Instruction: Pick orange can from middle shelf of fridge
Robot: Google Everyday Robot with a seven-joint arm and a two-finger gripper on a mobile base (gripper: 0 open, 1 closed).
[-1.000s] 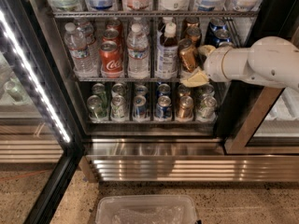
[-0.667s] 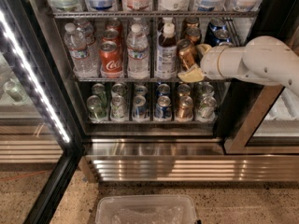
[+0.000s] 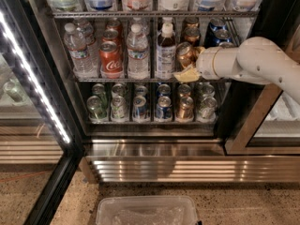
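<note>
The orange can (image 3: 183, 54) is at the front of a right-hand lane on the middle shelf (image 3: 117, 79) of the fridge (image 3: 70, 125), tilted on the rack. My gripper (image 3: 190, 63) reaches in from the right on a white arm. Its yellowish fingers (image 3: 185, 74) close around the can, one below and one behind it. More orange cans (image 3: 190, 28) stand behind in the same lane.
A red cola can (image 3: 110, 60), water bottles (image 3: 137, 50) and a dark bottle (image 3: 165, 50) stand to the left of the can, blue cans (image 3: 216, 29) to the right. Short cans (image 3: 140, 108) fill the tier below. A clear plastic bin (image 3: 145, 211) sits on the floor.
The gripper and the orange can have shifted slightly left, and the can now leans more. Nothing else has moved.
</note>
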